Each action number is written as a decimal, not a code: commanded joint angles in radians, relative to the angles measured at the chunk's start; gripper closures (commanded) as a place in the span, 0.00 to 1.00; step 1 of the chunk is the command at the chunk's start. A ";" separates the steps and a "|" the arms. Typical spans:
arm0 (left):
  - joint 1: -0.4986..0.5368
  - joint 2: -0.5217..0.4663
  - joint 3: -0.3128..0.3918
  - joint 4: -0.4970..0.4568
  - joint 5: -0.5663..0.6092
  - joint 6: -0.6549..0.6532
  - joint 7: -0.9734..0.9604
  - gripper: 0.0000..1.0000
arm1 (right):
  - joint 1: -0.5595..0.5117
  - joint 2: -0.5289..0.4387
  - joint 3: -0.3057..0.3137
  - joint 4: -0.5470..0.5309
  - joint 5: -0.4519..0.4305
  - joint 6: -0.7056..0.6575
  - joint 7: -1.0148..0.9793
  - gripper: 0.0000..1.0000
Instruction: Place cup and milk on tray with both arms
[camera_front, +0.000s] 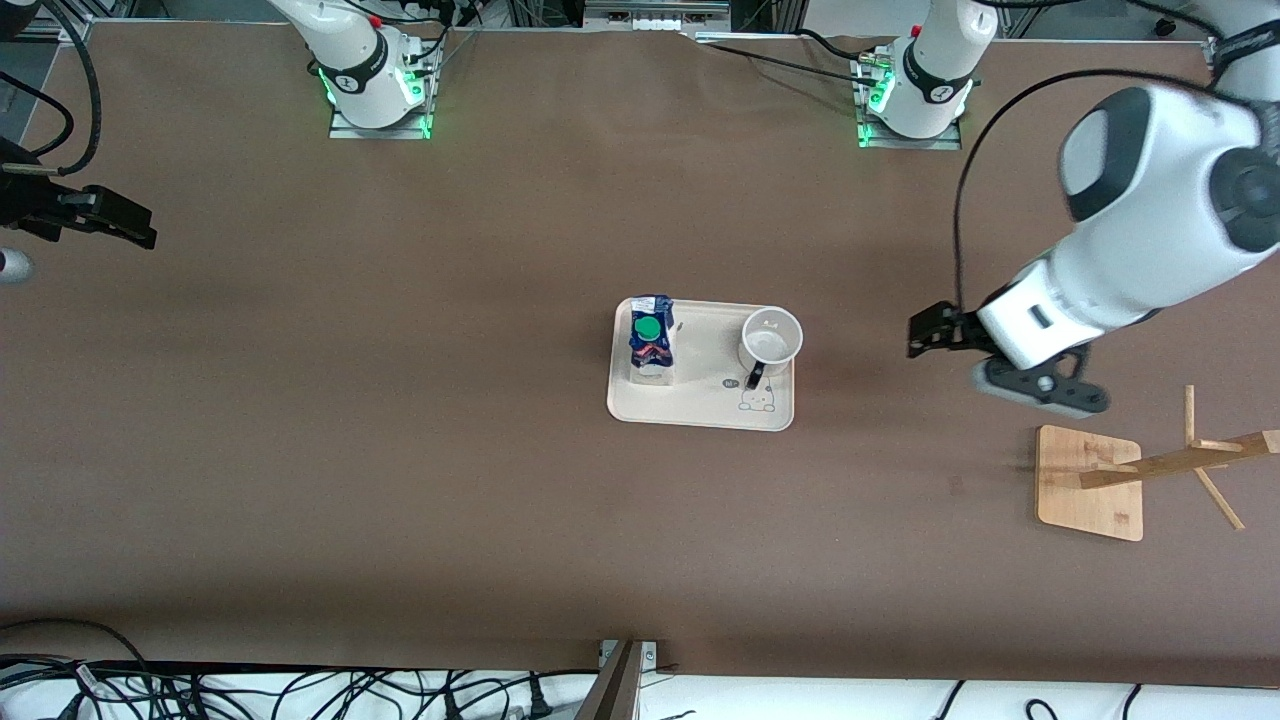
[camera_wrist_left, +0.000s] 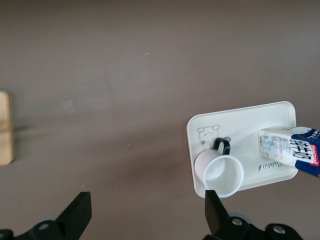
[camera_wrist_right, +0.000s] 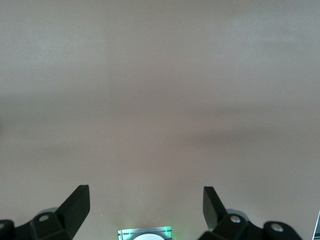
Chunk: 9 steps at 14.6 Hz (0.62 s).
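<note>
Midway along the brown table (camera_front: 400, 450), the cup (camera_front: 770, 340) and the milk (camera_front: 651, 340) both stand on the tray (camera_front: 700, 408), the milk toward the right arm's end, the cup toward the left arm's. Up in the air, the left gripper (camera_front: 925, 330) hangs wide open and empty beside the tray, near a wooden rack (camera_front: 1095, 480). Over the table's edge, the right gripper (camera_front: 135, 225) hangs likewise spread and empty.

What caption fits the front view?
Cup and milk stand on the tray; both arms are empty.
</note>
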 joint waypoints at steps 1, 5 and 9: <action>0.004 -0.133 0.042 -0.083 0.039 -0.075 -0.034 0.00 | -0.006 0.016 0.007 0.036 -0.012 -0.030 -0.005 0.00; 0.002 -0.250 0.071 -0.153 0.127 -0.092 -0.113 0.00 | -0.006 0.016 0.007 0.036 -0.018 -0.030 -0.010 0.00; 0.005 -0.251 0.074 -0.157 0.135 -0.093 -0.137 0.00 | -0.004 0.015 0.006 0.031 -0.016 -0.031 -0.013 0.00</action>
